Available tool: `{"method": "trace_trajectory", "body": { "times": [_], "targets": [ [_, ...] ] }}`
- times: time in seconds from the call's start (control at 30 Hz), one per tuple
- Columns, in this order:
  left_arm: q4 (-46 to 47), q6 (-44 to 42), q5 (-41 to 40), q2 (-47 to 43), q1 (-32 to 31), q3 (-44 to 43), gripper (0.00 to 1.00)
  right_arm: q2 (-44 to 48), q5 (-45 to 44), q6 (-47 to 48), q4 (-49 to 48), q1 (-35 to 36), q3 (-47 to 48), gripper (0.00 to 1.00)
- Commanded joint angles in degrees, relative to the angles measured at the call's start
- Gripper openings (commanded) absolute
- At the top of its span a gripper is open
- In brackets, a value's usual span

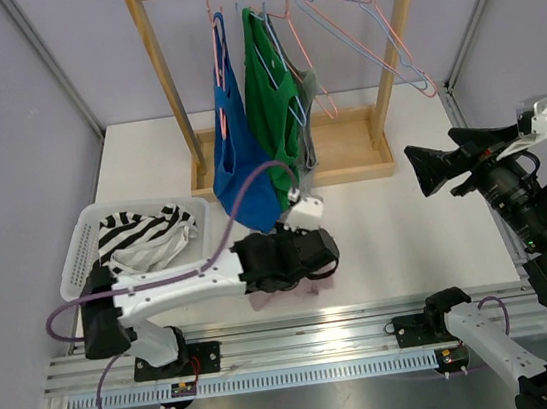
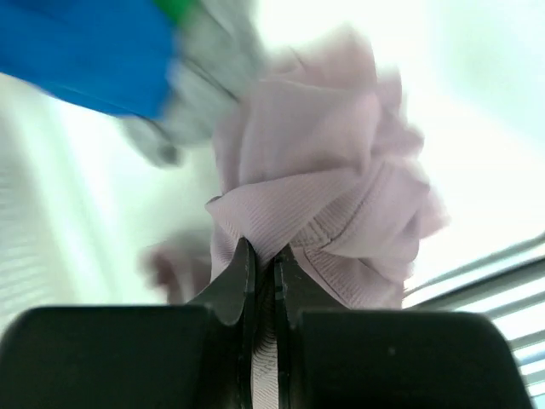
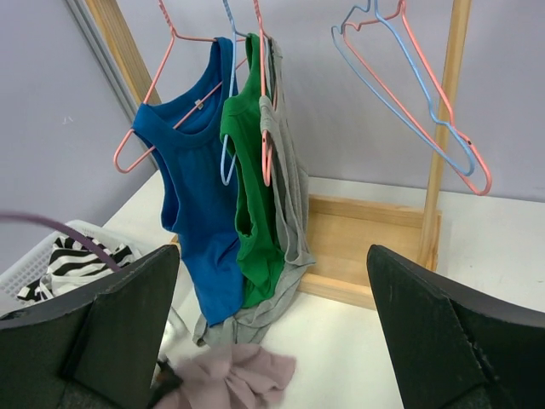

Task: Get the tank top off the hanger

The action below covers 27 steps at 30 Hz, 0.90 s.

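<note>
A mauve tank top (image 2: 324,170) is held bunched over the white table, off any hanger. My left gripper (image 2: 264,256) is shut on a fold of it, and ribbed cloth runs down between the jaws. From above, my left gripper (image 1: 321,259) sits low over the mauve tank top (image 1: 263,299), just in front of the rack. Blue (image 3: 196,196), green (image 3: 251,187) and grey (image 3: 294,196) tank tops hang on wire hangers. The grey hem trails down beside the mauve tank top (image 3: 238,375). My right gripper (image 1: 423,173) is held high at the right, open and empty.
The wooden rack (image 1: 161,78) stands at the back of the table, with empty pink and blue hangers (image 3: 426,94) on its right end. A white basket (image 1: 79,255) at the left holds a black-and-white striped garment (image 1: 142,237). A metal rail (image 1: 301,337) runs along the near edge.
</note>
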<state>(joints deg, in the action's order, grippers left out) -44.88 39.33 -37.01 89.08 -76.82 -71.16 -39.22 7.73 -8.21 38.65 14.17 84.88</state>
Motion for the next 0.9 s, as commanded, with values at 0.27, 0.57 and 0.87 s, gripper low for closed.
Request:
{"method": "trace_trajectory", "body": {
  "times": [0.27,0.57,0.87],
  "targets": [
    [-28.59,2.07,-25.74,-21.48,13.43,-18.49,0.0,-2.08,2.99,-2.16,-4.64,-0.2,-1.03,0.99],
    [-14.19,-13.39,-8.37,-31.86,49.26,-8.23,0.0,-4.54,6.15,-4.09,-7.62,-0.2,-1.38,0.99],
    [-7.41,-15.34,20.39,-19.93,69.61,6.19,0.0,-13.94,18.44,-9.27,-14.65,-0.2,2.39,0.99]
  ]
}}
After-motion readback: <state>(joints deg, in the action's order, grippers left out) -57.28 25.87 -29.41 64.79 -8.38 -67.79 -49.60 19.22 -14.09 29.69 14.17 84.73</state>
